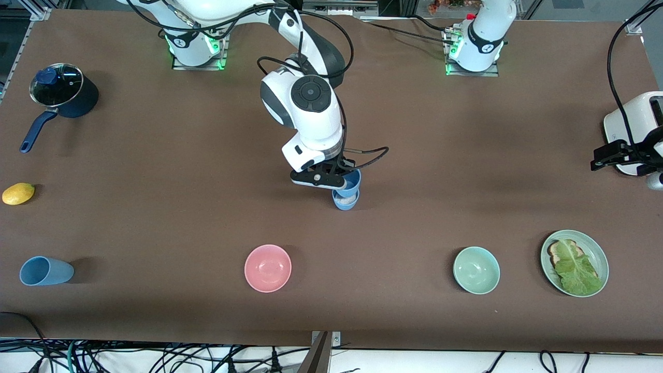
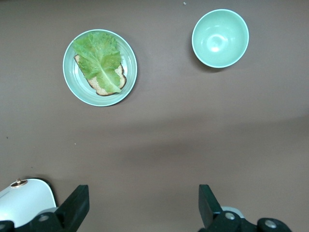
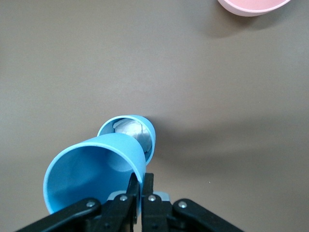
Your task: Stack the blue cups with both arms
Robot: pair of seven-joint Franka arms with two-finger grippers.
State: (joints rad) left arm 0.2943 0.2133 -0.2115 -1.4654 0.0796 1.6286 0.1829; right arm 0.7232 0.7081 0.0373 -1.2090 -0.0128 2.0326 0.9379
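- Right gripper (image 1: 339, 178) pinched shut on the rim of a matte light-blue held cup (image 1: 352, 181), a smooth tapered tumbler, over mid-table.
- Held cup sits just above a second cup (image 1: 346, 199) standing on the brown table (image 1: 155, 207); something whitish is inside the second cup, at its 12 o'clock in the right wrist view.
- Third blue cup (image 1: 45, 271) lies on its side near the left edge of the front view, at roughly 8 o'clock from the stack.
- Right arm is bent down, wrist tilted.
- Left gripper (image 1: 619, 154) has fingers spread wide, holding nothing, hovering by the white toaster (image 1: 634, 124); that arm waits.
- Glossy pink bowl (image 1: 268, 268), pale green bowl (image 1: 476, 270), and green plate (image 1: 595, 248) with toast and lettuce, all nearer the front camera.
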